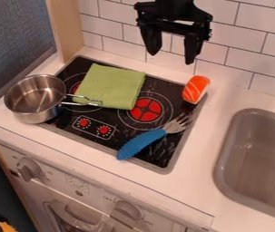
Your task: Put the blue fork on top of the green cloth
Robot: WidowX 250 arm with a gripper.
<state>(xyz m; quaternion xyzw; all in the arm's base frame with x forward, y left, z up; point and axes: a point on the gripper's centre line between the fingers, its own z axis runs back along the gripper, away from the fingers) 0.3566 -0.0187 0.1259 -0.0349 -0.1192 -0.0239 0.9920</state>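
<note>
- Camera view: fixed, set above and in front of the counter [203,192], slanting steeply down
- Faces the tiled wall [261,22], axis turned somewhat left; counter's front edge runs obliquely, its right end nearer the lens
- Range: moderate; whole stove [164,85] fits, near mid-frame
- Coverage: wall along top, upright panel [12,41] at upper left, oven front [54,176] at lower left, sink [248,136] cut by right edge
</note>
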